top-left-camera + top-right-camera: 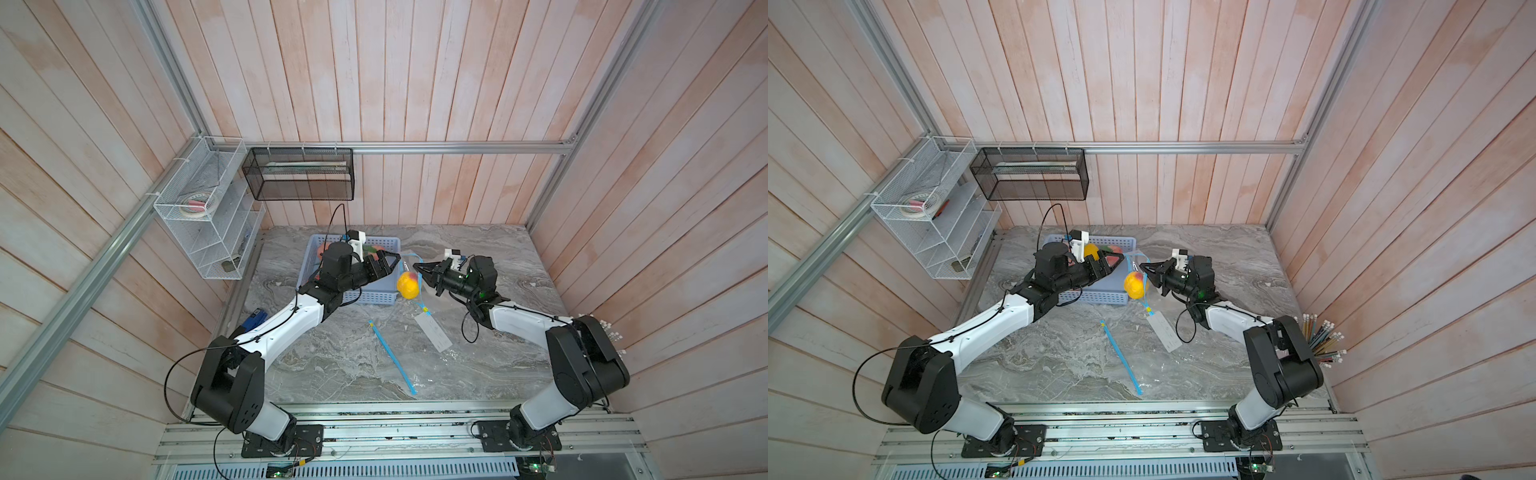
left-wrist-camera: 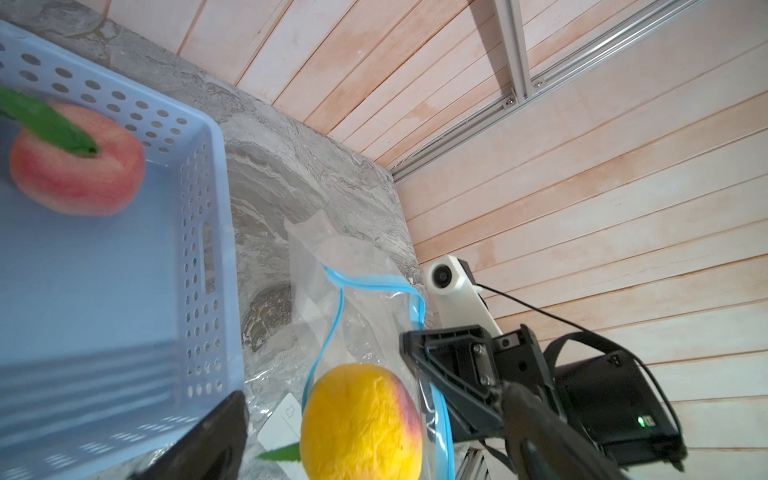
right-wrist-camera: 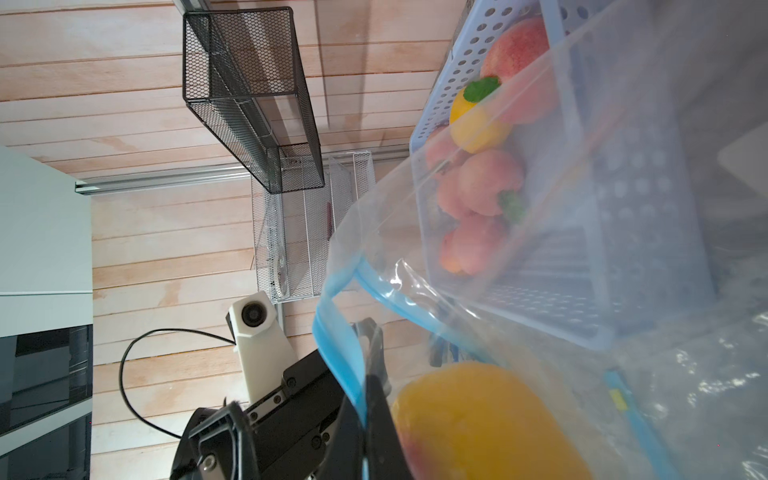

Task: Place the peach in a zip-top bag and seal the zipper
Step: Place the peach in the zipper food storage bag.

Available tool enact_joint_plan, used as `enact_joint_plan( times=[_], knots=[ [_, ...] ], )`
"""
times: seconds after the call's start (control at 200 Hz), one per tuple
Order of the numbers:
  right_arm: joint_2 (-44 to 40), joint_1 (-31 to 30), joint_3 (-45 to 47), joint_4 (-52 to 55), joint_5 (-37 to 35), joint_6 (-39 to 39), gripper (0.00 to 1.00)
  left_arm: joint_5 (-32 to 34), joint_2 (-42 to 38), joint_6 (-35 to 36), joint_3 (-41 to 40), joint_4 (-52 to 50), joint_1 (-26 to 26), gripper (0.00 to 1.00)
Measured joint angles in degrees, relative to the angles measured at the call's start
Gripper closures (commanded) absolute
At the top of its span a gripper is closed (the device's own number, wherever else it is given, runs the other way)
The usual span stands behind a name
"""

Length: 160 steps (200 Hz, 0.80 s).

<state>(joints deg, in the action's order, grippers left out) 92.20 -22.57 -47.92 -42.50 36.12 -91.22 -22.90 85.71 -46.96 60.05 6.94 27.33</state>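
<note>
**A:** Where was the peach?

**B:** In the far half of the table, about midway between its left and right edges. It sat just beside the right wall of the blue basket, in the open mouth of the zip-top bag, with a blue zipper lip on either side of it.

**A:** Which way did it point?

**B:** In both top views it looked slightly longer than wide. Its long axis ran roughly from the far edge toward the near edge, with the red blush at the far end. The left wrist view showed a green leaf at one side.

**A:** And the grippers?

**B:** The right gripper was pinched tight on the bag's blue rim, just above the peach. The left gripper stood over the basket's right rim with its jaws spread wide, holding nothing.

**A:** How did the bag lie?

**B:** Its zipper was unsealed. The rim ran from the pinch point down toward the near edge, ending by a white label on the table.

**A:** Anything else?

**B:** Other peaches lay in the basket. A loose blue zipper strip lay diagonally toward the near edge.
</note>
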Motion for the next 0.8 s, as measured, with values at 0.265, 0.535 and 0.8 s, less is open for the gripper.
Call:
enact_joint_plan(
  times=[0.265, 0.535, 0.8],
  knots=[
    [1.79, 0.17, -1.79, -0.83, 0.24, -0.17, 1.00, -8.02, -1.36, -0.92, -9.09, 4.09, 1.29, 0.27],
    [1.79, 0.17, -2.08, -1.42, 1.07, -0.28, 1.00, -9.84, 1.07, -0.15, -9.18, 5.97, 3.45, 0.48],
    [1.73, 0.17, -2.08, -0.92, 1.55, 0.00, 1.00, -9.64, 5.16, 1.92, -3.54, 5.97, 3.50, 0.55]
  ],
)
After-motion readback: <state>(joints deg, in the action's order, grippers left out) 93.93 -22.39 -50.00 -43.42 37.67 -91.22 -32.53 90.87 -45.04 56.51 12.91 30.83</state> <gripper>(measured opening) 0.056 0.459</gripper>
